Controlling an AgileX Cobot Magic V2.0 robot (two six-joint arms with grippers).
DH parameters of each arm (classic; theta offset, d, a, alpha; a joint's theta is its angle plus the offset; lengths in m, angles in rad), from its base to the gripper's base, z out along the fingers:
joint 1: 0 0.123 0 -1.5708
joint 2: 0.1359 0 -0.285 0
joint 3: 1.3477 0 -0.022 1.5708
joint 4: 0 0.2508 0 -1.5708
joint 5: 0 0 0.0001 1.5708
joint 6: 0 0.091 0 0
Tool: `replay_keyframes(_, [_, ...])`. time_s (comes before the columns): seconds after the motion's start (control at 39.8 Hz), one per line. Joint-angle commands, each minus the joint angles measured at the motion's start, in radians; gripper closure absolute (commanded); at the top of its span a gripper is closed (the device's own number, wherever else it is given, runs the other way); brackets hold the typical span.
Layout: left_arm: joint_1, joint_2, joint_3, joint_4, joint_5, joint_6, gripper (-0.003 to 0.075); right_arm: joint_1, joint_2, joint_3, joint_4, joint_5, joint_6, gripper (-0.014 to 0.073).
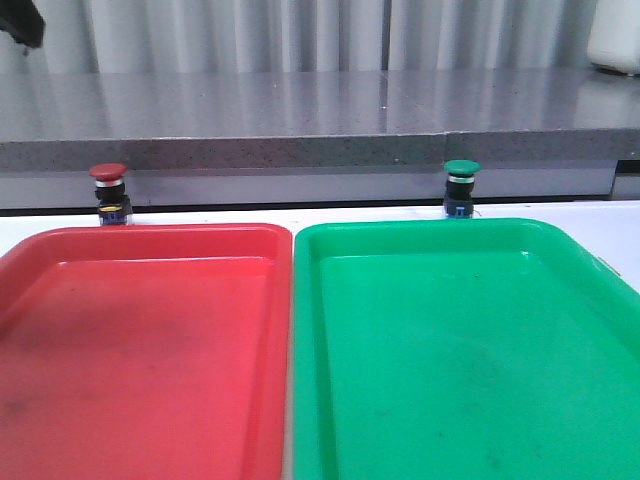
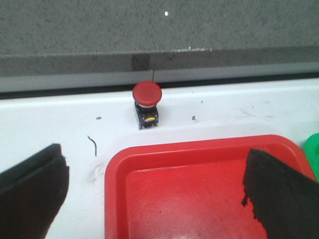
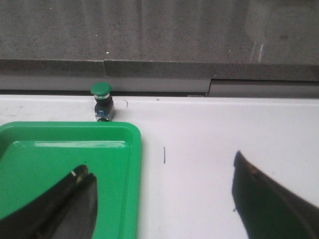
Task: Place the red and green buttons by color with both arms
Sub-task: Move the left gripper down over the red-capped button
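Wrist views show both grippers' jaws spread wide, holding nothing.

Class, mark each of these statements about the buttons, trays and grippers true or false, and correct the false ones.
1. The red button stands on the table beyond the red tray. True.
2. The green button lies inside the green tray. False: it stands upright outside it, past the far rim.
3. The left gripper grips the red button. False: it is open and holds nothing.
4. The right gripper is open. True.
5. Both trays sit side by side. True.
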Motion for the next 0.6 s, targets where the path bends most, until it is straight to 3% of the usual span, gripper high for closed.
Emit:
replay_keyframes(0.0, [-0.006, 0.103, -0.155, 0.016, 0.064, -0.003, 0.0041, 0.0, 0.011, -0.035, 0.001, -0.072, -0.001, 0.0017])
replay_keyframes(0.15, [-0.006, 0.29, -0.353, 0.028, 0.182, -0.003, 0.0041, 0.0, 0.011, -0.035, 0.001, -0.072, -0.001, 0.0017])
replay_keyframes(0.33, [-0.006, 0.47, -0.521, 0.03, 0.23, -0.003, 0.0046, 0.0, 0.011, -0.035, 0.001, -0.072, -0.001, 0.0017])
replay_keyframes(0.58, [-0.006, 0.622, -0.656, 0.044, 0.225, -0.003, 0.0169, 0.0, 0.011, -0.035, 0.001, -0.072, -0.001, 0.0017])
